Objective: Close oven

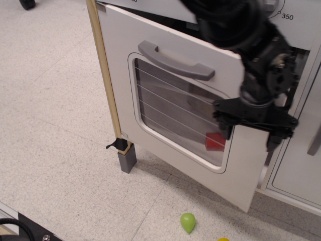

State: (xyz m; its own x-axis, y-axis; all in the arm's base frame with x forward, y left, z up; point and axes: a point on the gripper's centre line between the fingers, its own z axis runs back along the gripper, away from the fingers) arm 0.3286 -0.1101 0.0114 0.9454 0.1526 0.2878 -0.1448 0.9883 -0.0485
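Note:
The white oven door (150, 65) with its rounded wire-lined window (175, 113) and grey bar handle (173, 60) stands nearly shut, with a narrow gap left at its right edge. My black gripper (249, 136) hangs open in front of the door's right edge, its fingertips (224, 129) pointing down, pressing at that edge. It holds nothing. A red object (215, 141) shows through the window inside the oven. The dark tray is hidden behind the door.
A plain white cabinet door (301, 165) with a grey handle (315, 140) stands to the right. A dial (281, 7) sits on the panel above. A green balloon-like toy (187, 221) lies on the speckled floor below the door. A grey leg (126, 161) supports the left wood edge (105, 75).

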